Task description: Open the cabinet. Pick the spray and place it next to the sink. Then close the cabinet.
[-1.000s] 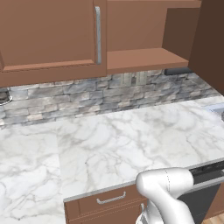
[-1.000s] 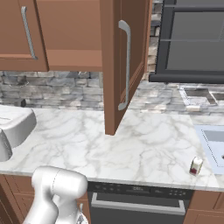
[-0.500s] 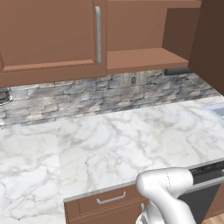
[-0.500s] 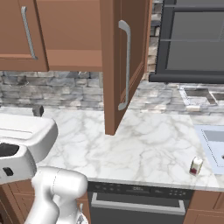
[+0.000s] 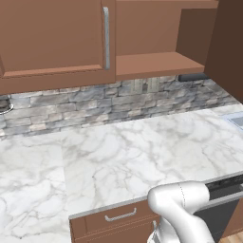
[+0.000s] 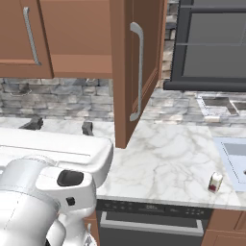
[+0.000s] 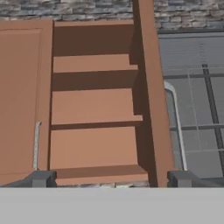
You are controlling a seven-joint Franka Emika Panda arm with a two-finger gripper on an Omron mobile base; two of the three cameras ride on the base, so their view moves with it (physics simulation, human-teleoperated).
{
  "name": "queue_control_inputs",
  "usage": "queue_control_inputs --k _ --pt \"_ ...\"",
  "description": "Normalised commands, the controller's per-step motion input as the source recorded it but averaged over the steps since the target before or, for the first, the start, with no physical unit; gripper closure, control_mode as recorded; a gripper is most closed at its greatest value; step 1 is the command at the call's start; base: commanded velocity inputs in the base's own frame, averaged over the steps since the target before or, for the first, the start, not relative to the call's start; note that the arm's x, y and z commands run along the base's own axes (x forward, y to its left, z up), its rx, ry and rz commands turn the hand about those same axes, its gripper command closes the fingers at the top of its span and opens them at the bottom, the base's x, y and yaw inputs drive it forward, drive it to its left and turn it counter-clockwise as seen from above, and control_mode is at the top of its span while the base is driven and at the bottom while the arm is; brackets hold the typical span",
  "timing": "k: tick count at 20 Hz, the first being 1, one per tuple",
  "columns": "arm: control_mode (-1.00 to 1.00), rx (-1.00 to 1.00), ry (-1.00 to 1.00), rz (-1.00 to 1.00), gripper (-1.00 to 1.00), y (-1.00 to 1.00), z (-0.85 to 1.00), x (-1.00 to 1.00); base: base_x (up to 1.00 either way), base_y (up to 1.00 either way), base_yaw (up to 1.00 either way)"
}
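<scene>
Cabinet (image 6: 137, 72) door's swung open, sticking out over the marble counter (image 5: 133, 156), bare shelves (image 7: 92, 105) showing inside. Gripper (image 7: 109, 179) is spread wide, tips far apart and holding nothing, aimed at those shelves. Spray (image 6: 215, 182) sits at the counter's near edge, just left of the sink (image 6: 233, 156).

kitchen | marble counter (image 5: 118, 156) | stone backsplash (image 5: 95, 102) | wooden cabinet (image 5: 52, 38) | sink (image 6: 233, 156)
</scene>
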Motion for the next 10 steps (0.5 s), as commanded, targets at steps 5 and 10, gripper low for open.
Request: queue_control_inputs --k 5,10 --pt "-1.00 0.00 0.00 0.00 -1.00 -0.54 -0.08 0.15 0.00 0.00 0.00" --pt "-1.00 0.00 0.00 0.06 -1.00 -0.54 -0.09 0.35 0.00 0.00 0.00"
